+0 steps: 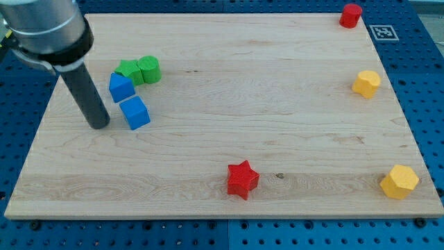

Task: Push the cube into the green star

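Note:
A blue cube (135, 112) lies at the view's left on the wooden board (229, 125). Just above it sits a second blue block (121, 87), its shape unclear. That block touches the green star (127, 70), which sits against a green cylinder-like block (148, 69) on its right. My tip (100, 126) rests on the board just left of the blue cube, a small gap apart from it. The rod rises up and to the left out of the view's top.
A red star (242, 179) lies at the bottom middle. A red cylinder (351, 14) sits at the top right corner. A yellow block (366, 83) is at the right edge and another yellow block (399, 181) at the bottom right.

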Controlling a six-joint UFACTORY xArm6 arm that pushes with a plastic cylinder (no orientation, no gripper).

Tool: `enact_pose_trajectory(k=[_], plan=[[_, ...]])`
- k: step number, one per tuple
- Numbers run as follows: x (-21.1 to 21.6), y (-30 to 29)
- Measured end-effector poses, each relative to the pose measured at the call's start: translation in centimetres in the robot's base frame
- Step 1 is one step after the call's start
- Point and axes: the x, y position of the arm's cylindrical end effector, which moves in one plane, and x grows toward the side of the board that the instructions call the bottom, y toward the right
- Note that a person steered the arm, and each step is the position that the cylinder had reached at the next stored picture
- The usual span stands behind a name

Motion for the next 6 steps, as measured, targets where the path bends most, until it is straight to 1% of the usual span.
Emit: enact_pose_trajectory(k=[1, 2, 4, 5, 6], plan=[[1.0, 3.8], [1.0, 6.9], [0.9, 7.3], [-0.5, 7.0], [-3.6, 6.3]])
